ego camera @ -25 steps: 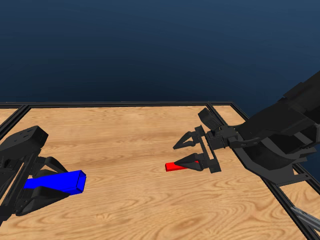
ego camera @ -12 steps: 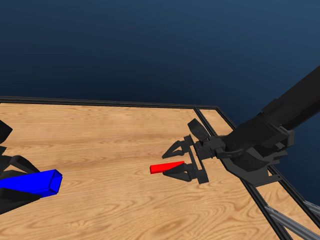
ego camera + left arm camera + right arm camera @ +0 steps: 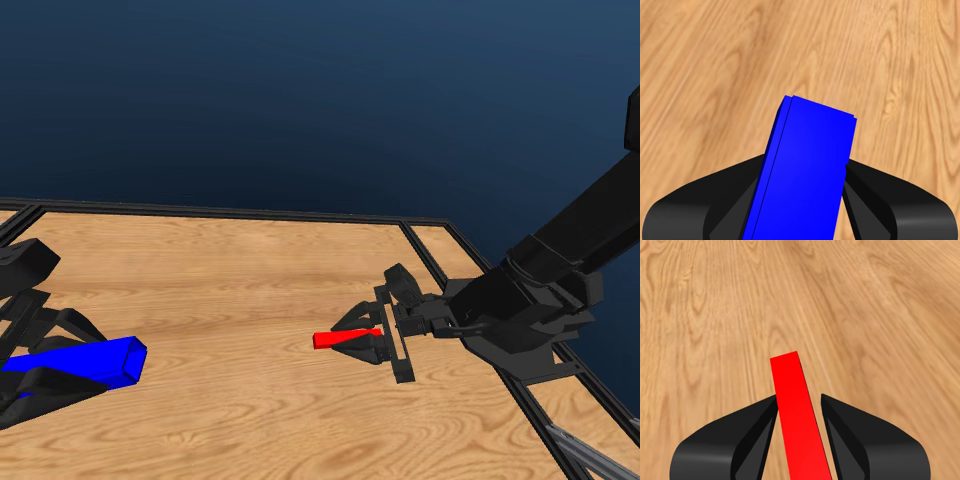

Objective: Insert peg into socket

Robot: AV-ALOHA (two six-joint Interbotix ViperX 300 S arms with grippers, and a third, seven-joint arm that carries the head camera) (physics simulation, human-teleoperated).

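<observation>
Right jaws: the right gripper (image 3: 372, 337) is closing around the thin, bright red rectangular peg (image 3: 342, 338); in the right wrist view the two black jaws flank it without yet gripping it and the peg (image 3: 796, 412) runs out between them over bare wood.

Left jaws: the left gripper (image 3: 70, 362) is closed around the thicker, bright blue box-like socket (image 3: 78, 362); the left wrist view shows the socket (image 3: 807, 170) seated between the jaws and slightly tilted.

Where the parts are: only the socket appears lifted clear of the wooden table (image 3: 230, 290), the peg right of centre, the socket at the far left of the head view.

Key relation: the peg's free tip points toward the robot's left, the socket's hollow end faces right toward it. Their long axes lie roughly along the same line across the table, but the two are well apart, and the socket seems to sit somewhat lower in the head view.

Nearer arm: only the left arm already carries its own part; the peg is not yet gripped.

Open room: only bare wood shows between the two ends. The table's black rim (image 3: 425, 245) passes just behind the right gripper, near the far corner.

Judgement: the peg has still to be gripped and lifted; the move after that calls for bringing the ends together and matching height and tilt before the tip enters.
</observation>
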